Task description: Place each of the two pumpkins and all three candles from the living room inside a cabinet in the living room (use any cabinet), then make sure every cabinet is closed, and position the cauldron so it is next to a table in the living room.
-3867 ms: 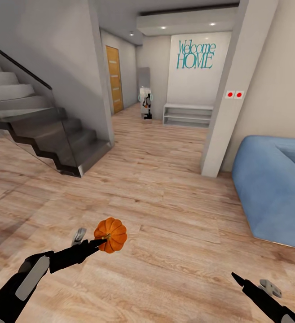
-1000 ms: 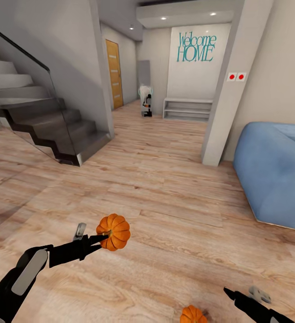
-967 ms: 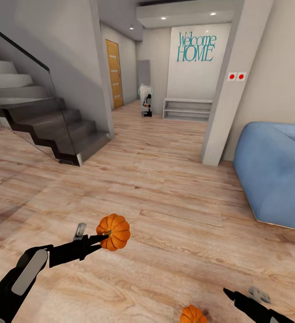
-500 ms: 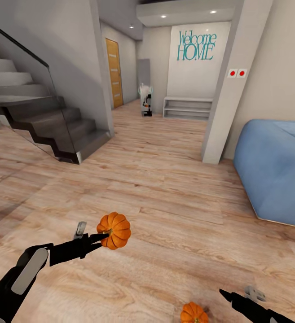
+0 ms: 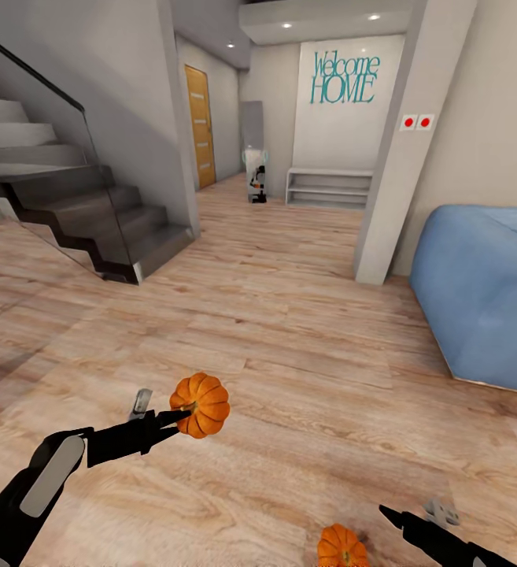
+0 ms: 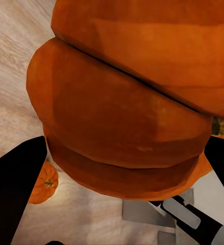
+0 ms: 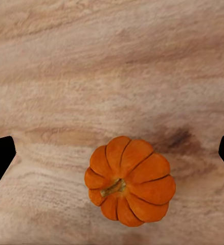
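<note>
One bright orange pumpkin [image 5: 201, 405] hangs above the wooden floor with my left gripper [image 5: 181, 417] shut on it. In the left wrist view this pumpkin [image 6: 127, 102] bulges between the dark fingers [image 6: 15, 194]. A second pumpkin [image 5: 341, 546] sits upright on the floor at the lower edge of the head view, just left of my right gripper [image 5: 415, 513]. The right wrist view looks straight down on that pumpkin [image 7: 130, 181], stem up, with my right gripper [image 7: 112, 153] open wide above it. The candles, cabinet and cauldron are out of view.
A dark staircase [image 5: 77, 213] with a glass rail stands at the left. A blue sofa [image 5: 486, 291] sits at the right beside a white pillar [image 5: 404, 157]. A hallway with a low white shelf [image 5: 329, 187] and a wooden door [image 5: 199, 134] lies ahead.
The whole view has shifted, bringing the floor pumpkin in at the lower edge. My right gripper has edged left toward it. The left gripper still holds its pumpkin.
</note>
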